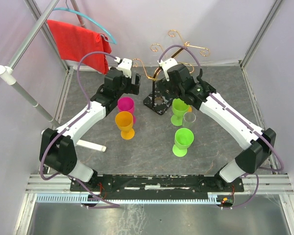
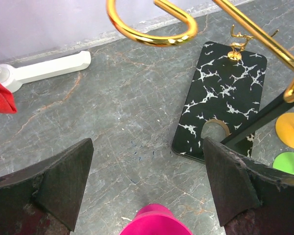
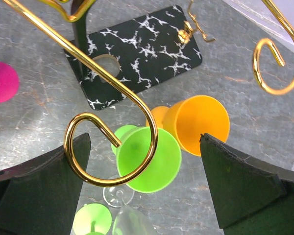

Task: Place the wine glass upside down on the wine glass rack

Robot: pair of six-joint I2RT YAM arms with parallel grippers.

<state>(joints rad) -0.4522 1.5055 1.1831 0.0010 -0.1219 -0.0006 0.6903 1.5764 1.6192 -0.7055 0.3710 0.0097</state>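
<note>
Left fingers (image 2: pixel 54 186) spread wide, empty; right fingers (image 3: pixel 245 181) same.

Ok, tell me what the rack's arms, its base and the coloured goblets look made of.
Rack arms: polished gold-toned metal wire, judging by bright mirror glints. Base: flat black slab with white veins, marble or an imitation; can't tell which. Orange goblet and green goblet: likely plastic, opaque, uniformly coloured, with a soft matte sheen.

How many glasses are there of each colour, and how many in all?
Orange glasses: 2
Green glasses: 2
Magenta glass: 1
Clear glass: 1
Total: 6
</note>
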